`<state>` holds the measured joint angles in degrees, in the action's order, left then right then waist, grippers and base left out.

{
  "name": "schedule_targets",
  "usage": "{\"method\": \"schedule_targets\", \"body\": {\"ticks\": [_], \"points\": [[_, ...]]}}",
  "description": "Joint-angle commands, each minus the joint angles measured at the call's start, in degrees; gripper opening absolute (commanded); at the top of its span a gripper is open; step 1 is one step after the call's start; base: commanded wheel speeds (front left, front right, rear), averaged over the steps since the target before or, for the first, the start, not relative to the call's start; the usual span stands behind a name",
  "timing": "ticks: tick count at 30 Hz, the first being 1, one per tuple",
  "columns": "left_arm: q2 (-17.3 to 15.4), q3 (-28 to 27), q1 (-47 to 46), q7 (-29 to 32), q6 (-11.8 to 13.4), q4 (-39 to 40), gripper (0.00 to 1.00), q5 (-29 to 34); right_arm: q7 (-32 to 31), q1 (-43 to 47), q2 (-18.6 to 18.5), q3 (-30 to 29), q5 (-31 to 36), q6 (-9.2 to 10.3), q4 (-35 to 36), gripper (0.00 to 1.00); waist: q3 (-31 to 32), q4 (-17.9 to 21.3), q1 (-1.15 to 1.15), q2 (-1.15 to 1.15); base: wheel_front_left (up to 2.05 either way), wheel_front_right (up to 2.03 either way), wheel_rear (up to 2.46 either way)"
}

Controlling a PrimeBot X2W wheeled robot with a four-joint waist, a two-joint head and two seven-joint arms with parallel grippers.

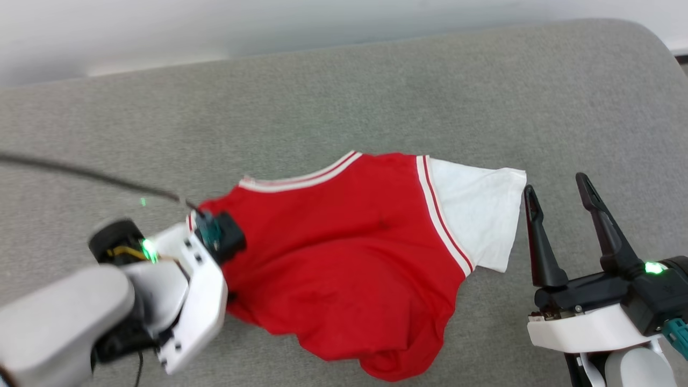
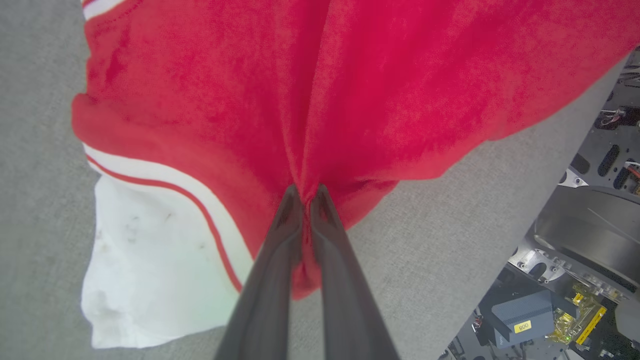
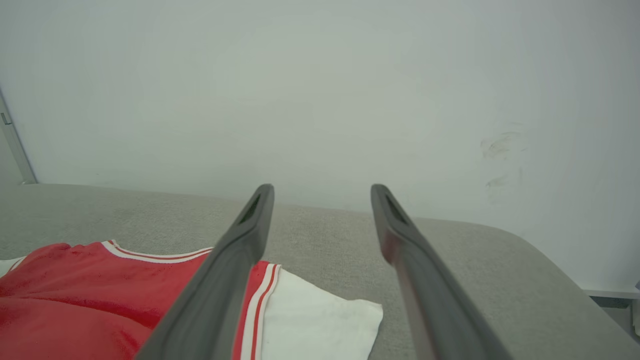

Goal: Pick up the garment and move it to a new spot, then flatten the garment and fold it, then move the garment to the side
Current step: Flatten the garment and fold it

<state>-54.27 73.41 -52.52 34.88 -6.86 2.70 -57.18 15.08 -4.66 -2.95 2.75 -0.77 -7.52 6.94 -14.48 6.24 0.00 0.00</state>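
Note:
The garment (image 1: 344,258), a red jersey with white sleeves and red-and-white stripe trim, lies spread and rumpled on the grey table (image 1: 376,91). Its number is hidden. My left gripper (image 2: 306,192) is shut on a pinch of red fabric at the jersey's left edge; in the head view its fingers are hidden under the wrist (image 1: 199,269). One white sleeve (image 2: 145,270) lies beside those fingers. My right gripper (image 1: 556,185) stands open just right of the other white sleeve (image 1: 478,215), apart from it. The right wrist view has the garment (image 3: 100,295) at lower left.
A pale wall (image 3: 320,90) rises behind the table's far edge. The table's rounded right corner (image 1: 645,43) is well ahead of my right arm. A black cable (image 1: 80,173) runs in from the left to my left wrist. The robot's base (image 2: 575,250) lies past the near edge.

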Motion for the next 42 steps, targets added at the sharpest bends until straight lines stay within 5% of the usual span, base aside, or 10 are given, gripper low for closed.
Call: {"method": "schedule_targets", "body": {"ticks": [1,6,8,25,42], "points": [[-0.47,-0.07,2.60,-0.90,0.88,1.47,0.00,0.04,0.13,0.70,0.15,-0.16,0.25,0.06,0.17,1.00,1.14,-1.02,0.00,0.00,0.00,0.00,0.00],[0.76,-0.14,11.87,-3.43,3.87,4.13,0.00,-1.19,0.13,1.62,0.15,-0.29,0.42,0.06,-0.32,1.00,2.36,-1.77,0.00,0.00,0.00,0.00,0.00],[1.22,-0.14,12.75,-4.56,4.51,3.73,1.00,-0.58,0.13,1.95,0.15,-0.36,0.59,0.06,-0.38,1.00,2.82,-2.03,0.00,0.00,0.00,0.00,0.00],[-5.88,-8.96,1.79,-2.89,4.94,3.65,1.00,-3.08,0.13,3.07,0.15,-0.73,0.53,0.06,-0.34,1.00,3.99,-3.60,0.00,0.00,0.00,0.00,0.00],[3.89,-5.47,-9.56,10.74,0.29,-8.96,1.00,-2.45,0.12,-2.60,0.15,1.38,-0.21,0.06,-0.08,1.00,-4.71,0.21,0.00,0.00,0.00,0.00,0.00]]}}
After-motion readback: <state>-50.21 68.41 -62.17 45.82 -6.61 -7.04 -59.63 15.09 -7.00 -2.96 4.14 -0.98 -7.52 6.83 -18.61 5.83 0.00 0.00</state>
